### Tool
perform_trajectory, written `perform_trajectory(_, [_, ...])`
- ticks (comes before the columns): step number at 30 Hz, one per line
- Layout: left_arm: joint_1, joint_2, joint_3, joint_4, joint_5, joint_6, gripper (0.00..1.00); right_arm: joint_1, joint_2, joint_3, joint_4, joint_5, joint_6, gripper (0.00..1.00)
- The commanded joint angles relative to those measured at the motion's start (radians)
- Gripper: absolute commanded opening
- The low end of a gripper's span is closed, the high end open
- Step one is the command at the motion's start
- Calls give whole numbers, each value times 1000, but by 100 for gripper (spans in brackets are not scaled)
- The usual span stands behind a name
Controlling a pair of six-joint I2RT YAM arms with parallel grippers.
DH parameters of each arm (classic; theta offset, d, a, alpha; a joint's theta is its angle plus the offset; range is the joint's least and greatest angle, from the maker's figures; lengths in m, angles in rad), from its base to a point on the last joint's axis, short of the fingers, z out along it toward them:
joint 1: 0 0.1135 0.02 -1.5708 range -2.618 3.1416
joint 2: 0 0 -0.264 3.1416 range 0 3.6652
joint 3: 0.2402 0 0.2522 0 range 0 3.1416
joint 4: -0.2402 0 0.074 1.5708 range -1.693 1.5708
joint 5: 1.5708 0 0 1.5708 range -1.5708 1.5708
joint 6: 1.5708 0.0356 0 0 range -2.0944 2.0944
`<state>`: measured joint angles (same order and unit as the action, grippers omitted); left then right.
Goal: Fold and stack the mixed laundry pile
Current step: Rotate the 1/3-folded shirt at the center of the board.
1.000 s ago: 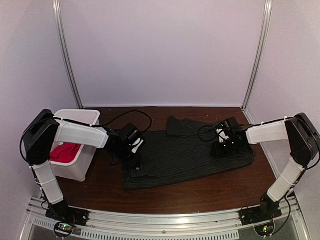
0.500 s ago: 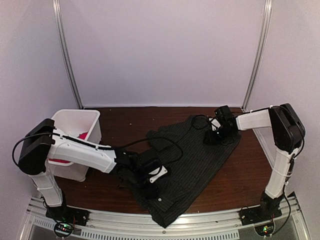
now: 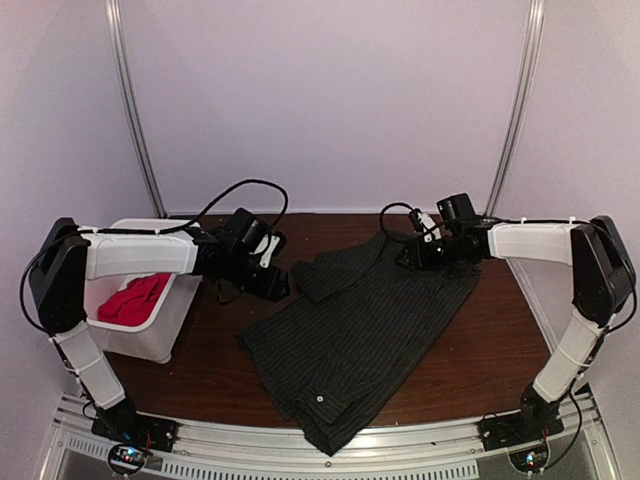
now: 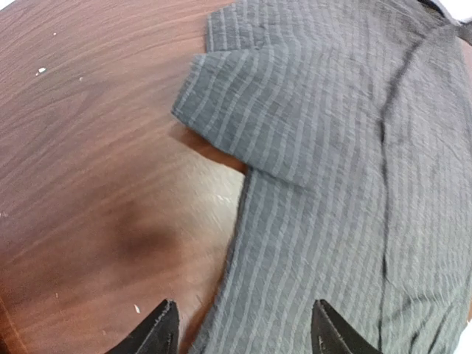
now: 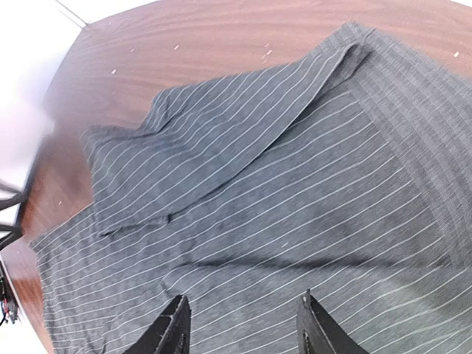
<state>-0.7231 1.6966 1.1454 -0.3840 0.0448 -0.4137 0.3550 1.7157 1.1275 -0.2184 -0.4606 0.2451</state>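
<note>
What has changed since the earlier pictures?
The pinstriped shirt was dragged from lying across the table to a diagonal, its near end at the table's front edge. The left gripper let it go and drew back toward the white bin, open. The right gripper shifted to the shirt's far corner, open above it. The red T-shirt stayed in the bin.

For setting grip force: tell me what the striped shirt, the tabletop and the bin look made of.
The striped shirt looks like thin woven cloth, perhaps cotton, matte: soft creases, fine pale stripes. The tabletop is wood or wood-look laminate, semi-gloss: brown grain, soft sheen. The bin seems smooth white plastic: thin rigid walls.
</note>
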Motion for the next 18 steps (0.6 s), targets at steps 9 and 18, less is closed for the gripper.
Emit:
perform_trajectory(9, [-31, 161, -3, -20, -20, 70, 50, 51, 28, -116, -87, 306, 44, 50])
perform_trajectory(18, [-112, 163, -96, -30, -93, 50, 41, 39, 231, 90, -148, 319, -15, 48])
